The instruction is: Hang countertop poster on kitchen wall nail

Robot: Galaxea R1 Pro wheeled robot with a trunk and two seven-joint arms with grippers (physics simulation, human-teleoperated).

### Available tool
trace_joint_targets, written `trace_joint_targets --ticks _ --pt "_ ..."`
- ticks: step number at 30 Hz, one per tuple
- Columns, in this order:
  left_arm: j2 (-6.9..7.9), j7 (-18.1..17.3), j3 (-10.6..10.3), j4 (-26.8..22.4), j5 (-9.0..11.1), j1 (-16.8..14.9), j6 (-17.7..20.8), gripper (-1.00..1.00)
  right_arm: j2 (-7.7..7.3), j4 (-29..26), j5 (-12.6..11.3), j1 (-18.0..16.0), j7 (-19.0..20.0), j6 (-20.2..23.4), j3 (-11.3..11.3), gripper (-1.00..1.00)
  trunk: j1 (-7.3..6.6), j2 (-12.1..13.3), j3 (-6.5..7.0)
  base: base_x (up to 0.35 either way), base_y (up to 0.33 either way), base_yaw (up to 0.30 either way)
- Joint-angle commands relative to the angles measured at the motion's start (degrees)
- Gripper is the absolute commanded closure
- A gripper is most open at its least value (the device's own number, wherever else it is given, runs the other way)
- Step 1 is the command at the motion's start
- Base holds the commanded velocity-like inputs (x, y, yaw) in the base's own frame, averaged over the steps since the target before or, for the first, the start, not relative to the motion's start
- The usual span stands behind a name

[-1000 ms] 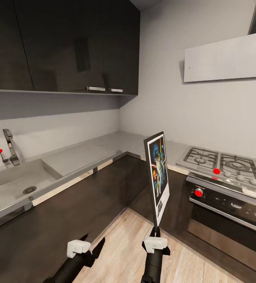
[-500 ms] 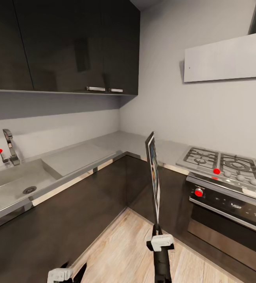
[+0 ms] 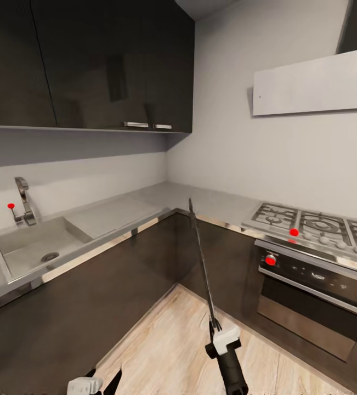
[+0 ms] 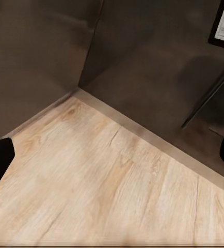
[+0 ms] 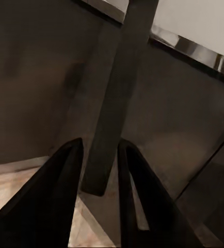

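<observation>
The right hand (image 3: 215, 329) grips the poster (image 3: 200, 258) by its bottom edge, fingers (image 5: 65, 175) clamped on either side of it. The poster stands nearly upright, leaning a little, and is seen edge-on as a thin dark strip in front of the corner cabinets. It is up off the grey worktop (image 3: 162, 200). The left hand (image 3: 90, 384) hangs low over the wood floor (image 4: 107, 181), fingertips spread wide apart and holding nothing. The stove (image 3: 310, 230) sits to the right, the sink (image 3: 35, 247) to the left.

Sink (image 3: 33, 247) left, hob (image 3: 310, 227) right, countertop (image 3: 200, 198) between.
</observation>
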Motion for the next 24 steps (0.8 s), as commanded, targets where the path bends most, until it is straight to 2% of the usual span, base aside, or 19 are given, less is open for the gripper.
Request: trace_joint_targets --ticks 1,2,5,8,9,10,12,15,17,18,20,23,24 --pt "-0.02 0.56 -0.39 -0.1 -0.13 -0.14 -0.3 -1.0 -0.78 -0.07 -1.21 -0.08 2.56 -0.85 0.3 1.0 -0.02 -0.04 -0.06 -0.096 0.0 0.0" --pt "-0.05 0.56 -0.41 -0.1 -0.12 -0.14 -0.31 -1.0 -1.26 -0.11 -1.8 -0.08 4.24 -1.29 0.29 1.0 -0.02 -0.04 -0.06 -0.077 0.0 0.0" --pt "-0.11 0.56 -0.47 -0.06 -0.09 -0.14 -0.31 -1.0 -4.03 -1.2 -3.47 -0.08 12.81 -3.04 0.27 1.0 -0.02 -0.04 -0.06 -0.08 0.0 0.0" --pt "-0.14 0.56 -0.49 -0.04 -0.08 -0.14 -0.29 -1.0 -6.01 -2.97 -4.47 -0.08 18.64 -3.76 0.23 1.0 -0.02 -0.04 -0.06 -0.21 0.0 0.0" --pt "-0.17 0.56 -0.5 -0.03 -0.07 -0.14 -0.27 -1.0 -7.39 -4.02 -6.16 -0.08 21.24 -3.94 0.2 1.0 -0.02 -0.04 -0.06 -0.147 0.0 0.0" --pt "-0.17 0.56 -0.5 -0.05 -0.07 -0.14 -0.26 -1.0 -8.0 -4.57 -7.13 -0.08 22.41 -3.98 0.19 1.0 -0.02 -0.04 -0.06 -0.117 0.0 0.0" --pt "-0.18 0.56 -0.5 -0.04 -0.1 -0.14 -0.27 -1.0 -11.2 -8.23 -12.76 -0.08 29.85 -3.88 0.15 1.0 -0.02 -0.04 -0.06 -0.062 0.0 0.0" --pt "-0.15 0.55 -0.48 -0.03 -0.14 -0.14 -0.3 -1.0 -16.2 -13.99 -23.7 -0.13 45.23 -3.14 0.03 1.0 -0.02 -0.04 -0.06 -0.021 0.0 0.0" --pt "-0.13 0.54 -0.49 -0.03 -0.15 -0.14 -0.3 -1.0 -17.29 -14.83 -26.47 -0.34 49.2 -2.65 -0.13 1.0 -0.02 -0.04 -0.06 -0.008 0.0 0.0" --pt "-0.12 0.51 -0.48 -0.06 -0.15 -0.14 -0.3 -1.0 -17.99 -15.4 -28.32 -0.5 52.42 -1.91 -0.39 1.0 -0.02 -0.04 -0.06 -0.005 0.0 0.0" --pt "-0.11 0.5 -0.46 -0.09 -0.15 -0.14 -0.31 -1.0 -18.62 -15.9 -29.96 -0.64 56.48 -0.77 -0.94 1.0 -0.02 -0.04 -0.06 -0.003 0.0 0.0" --pt "-0.08 0.48 -0.43 -0.21 -0.2 -0.14 -0.31 -1.0 -19.02 -16.09 -31.29 -0.74 61.25 0.85 -3.64 1.0 -0.02 -0.04 -0.06 -0.001 0.0 0.0" --pt "-0.06 0.48 -0.42 -0.27 -0.22 -0.14 -0.31 -1.0 -19.07 -16.13 -31.6 -0.76 62.97 1.79 -5.37 1.0 -0.02 -0.04 -0.06 0.0 0.0 0.0"
